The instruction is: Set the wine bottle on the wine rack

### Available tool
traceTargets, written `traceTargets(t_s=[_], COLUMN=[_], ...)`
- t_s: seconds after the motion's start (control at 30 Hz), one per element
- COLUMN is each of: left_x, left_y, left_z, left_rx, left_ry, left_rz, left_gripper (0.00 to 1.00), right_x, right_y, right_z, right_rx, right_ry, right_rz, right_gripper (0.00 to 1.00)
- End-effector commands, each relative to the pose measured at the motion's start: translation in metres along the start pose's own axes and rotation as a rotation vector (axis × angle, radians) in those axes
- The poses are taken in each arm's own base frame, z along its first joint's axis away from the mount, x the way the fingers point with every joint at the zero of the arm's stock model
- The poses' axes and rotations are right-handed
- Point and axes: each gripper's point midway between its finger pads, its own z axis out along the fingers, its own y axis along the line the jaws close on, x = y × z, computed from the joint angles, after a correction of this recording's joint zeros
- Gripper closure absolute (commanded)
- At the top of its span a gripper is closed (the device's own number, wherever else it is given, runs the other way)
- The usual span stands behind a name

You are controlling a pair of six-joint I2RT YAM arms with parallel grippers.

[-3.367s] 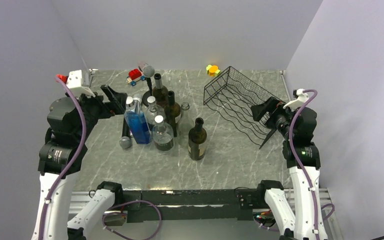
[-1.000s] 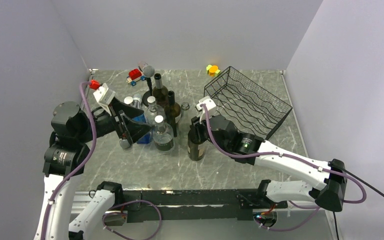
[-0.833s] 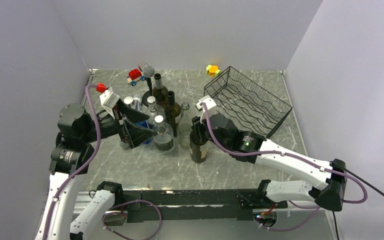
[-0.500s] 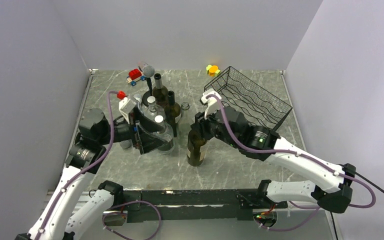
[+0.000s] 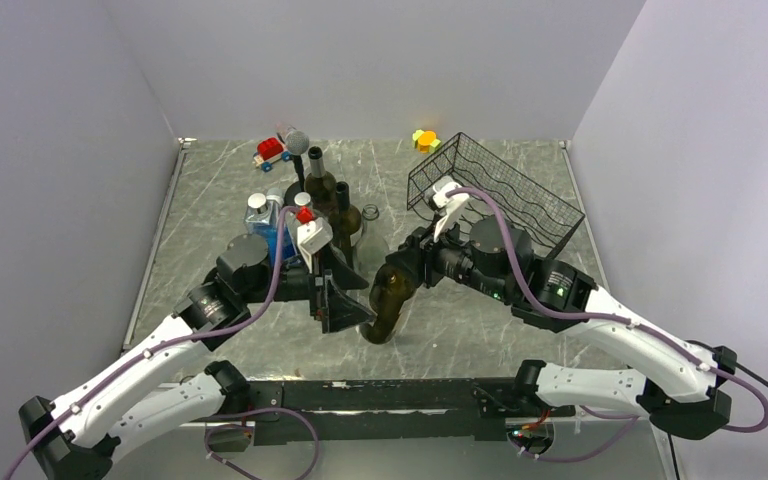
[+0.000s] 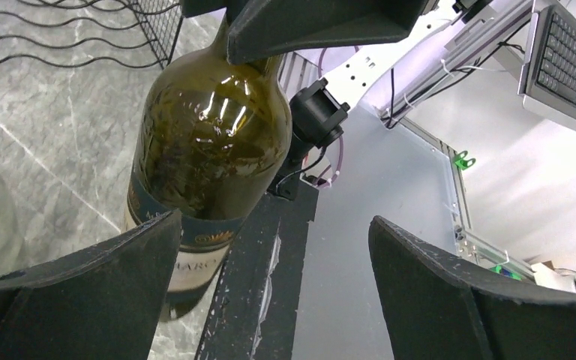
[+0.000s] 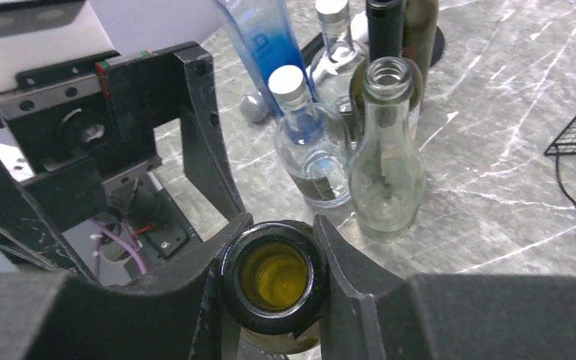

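Though aslant, wine bottle [image 5: 388, 300] within right gripper [image 7: 280, 225]

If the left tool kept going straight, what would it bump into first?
Probably the wine bottle, tilted just ahead of the open left tool and held at the neck by the right tool. How near is hard to judge.

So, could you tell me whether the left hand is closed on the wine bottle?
No, the left hand stands wide open beside the wine bottle, which the right hand holds by the neck.
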Motion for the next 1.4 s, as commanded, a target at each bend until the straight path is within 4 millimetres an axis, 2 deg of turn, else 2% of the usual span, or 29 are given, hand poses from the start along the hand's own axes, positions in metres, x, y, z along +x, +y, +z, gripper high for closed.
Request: traceTargets(t_s=[0.0, 0.2, 0.43, 0.73, 0.8, 0.87, 0.9, 0.97, 1.0, 1.03, 1.07, 1.1, 1.13, 1.2, 1.27, 1.37], left_x=[-0.019, -0.006, 0.013, 0.045, 0.044, 0.04, 0.036, 0.029, 0.024, 0.021, 0.016, 0.01, 0.004, -0.008, -0.019, -0.026], left_y=[-0.008, 0.006, -0.009, -0.026, -0.025, -0.022, -0.021, -0.015, -0.012, -0.008, -0.004, -0.001, 0.002, 0.005, 0.008, 0.014], left_z=[0.008, 0.009, 0.018, 0.032, 0.035, 0.036, 0.036, 0.034, 0.032, 0.03, 0.027, 0.024, 0.02, 0.014, 0.009, 0.001], left_rx=[0.011, -0.066, 0.072, 0.163, 0.147, 0.121, 0.107, 0.056, 0.022, -0.012, -0.047, -0.083, -0.114, -0.165, -0.21, -0.253], left_ry=[-0.102, -0.037, -0.027, 0.036, 0.035, 0.028, 0.025, 0.018, 0.007, 0.004, 0.0, -0.01, -0.018, -0.03, -0.028, 0.018], left_rz=[0.118, 0.227, 0.206, 0.18, 0.181, 0.192, 0.202, 0.227, 0.238, 0.252, 0.267, 0.286, 0.306, 0.355, 0.413, 0.537], left_gripper=[0.01, 0.01, 0.01, 0.01, 0.1, 0.32, 0.45, 0.93, 0.99, 0.99, 0.99, 0.99, 0.99, 0.99, 0.99, 0.99], right_x=[-0.071, -0.088, -0.106, -0.111, -0.111, -0.109, -0.107, -0.103, -0.101, -0.098, -0.095, -0.092, -0.09, -0.086, -0.083, -0.08], right_y=[0.036, 0.056, 0.07, 0.071, 0.07, 0.069, 0.068, 0.064, 0.062, 0.06, 0.058, 0.055, 0.052, 0.044, 0.032, 0.02], right_z=[-0.035, -0.053, -0.071, -0.08, -0.081, -0.08, -0.079, -0.078, -0.078, -0.077, -0.076, -0.077, -0.077, -0.078, -0.081, -0.084], right_rx=[-0.168, -0.28, -0.367, -0.387, -0.387, -0.383, -0.376, -0.359, -0.349, -0.337, -0.327, -0.317, -0.306, -0.269, -0.216, -0.158], right_ry=[-0.225, -0.264, -0.321, -0.375, -0.385, -0.379, -0.374, -0.362, -0.357, -0.351, -0.346, -0.347, -0.349, -0.36, -0.372, -0.379], right_rz=[0.076, 0.109, 0.149, 0.192, 0.198, 0.202, 0.207, 0.216, 0.221, 0.225, 0.227, 0.233, 0.239, 0.251, 0.279, 0.316], right_gripper=[1.0, 1.0, 1.0, 1.0, 1.0, 1.0, 1.0, 1.0, 0.99, 0.9, 0.76, 0.56, 0.41, 0.15, 0.03, 0.0])
